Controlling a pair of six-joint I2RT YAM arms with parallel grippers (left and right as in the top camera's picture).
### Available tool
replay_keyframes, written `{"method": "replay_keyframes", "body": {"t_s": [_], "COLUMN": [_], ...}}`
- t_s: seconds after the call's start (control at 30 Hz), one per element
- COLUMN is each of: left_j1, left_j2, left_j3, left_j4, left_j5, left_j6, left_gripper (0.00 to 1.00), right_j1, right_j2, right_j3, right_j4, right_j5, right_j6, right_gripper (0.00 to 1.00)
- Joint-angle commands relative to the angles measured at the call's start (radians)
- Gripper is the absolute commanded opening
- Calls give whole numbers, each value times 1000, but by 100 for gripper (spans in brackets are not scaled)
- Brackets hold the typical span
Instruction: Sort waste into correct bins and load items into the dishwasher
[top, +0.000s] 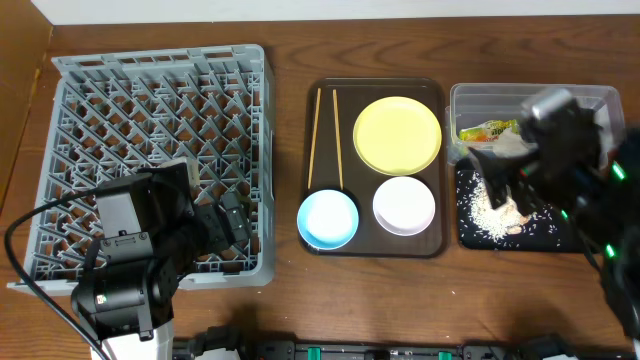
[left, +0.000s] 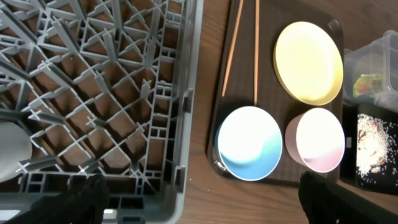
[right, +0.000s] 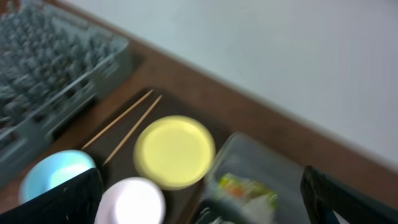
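Matt grey plastic rack (top: 160, 110), glossy plate (top: 398, 134), wood chopsticks (top: 337, 135), wood-grain tbl (top: 290, 50)

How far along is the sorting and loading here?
Done: the snack wrapper sits in the clear tub, rice scraps on the black tray. In hand: nothing; left fingers and right fingers are open, empty. Left: plate, blue bowl, white bowl and chopsticks lie on the brown tray, not in the rack.
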Motion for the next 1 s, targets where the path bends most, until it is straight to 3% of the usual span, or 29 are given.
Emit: {"method": "replay_keyframes", "body": {"t_s": [0.0,0.3,0.57,0.8,0.97], "left_j1": [-3,-3,-3,-3,-3], "left_j2": [0,0,0,0,0], "left_j3": [10,10,10,10,10], "left_j4": [-3,-3,-3,-3,-3], "left_j5": [-10,-10,-10,-10,-10], "left_j6": [16,16,16,16,16], "left_gripper": [98,98,98,98,98], "right_j1": [-56,-182,-206,-206,-207], "right_j2": [-113,-438,-724,-898,-905], "right_j3": [-113,-557,-957,-1169,-1276], "right_j4": [43,328,599,688,778], "right_j5": [69,63,58,59,59], "right_j6": [-89,-90,-89,-33,24], "right_gripper": [99,99,99,99,99]}}
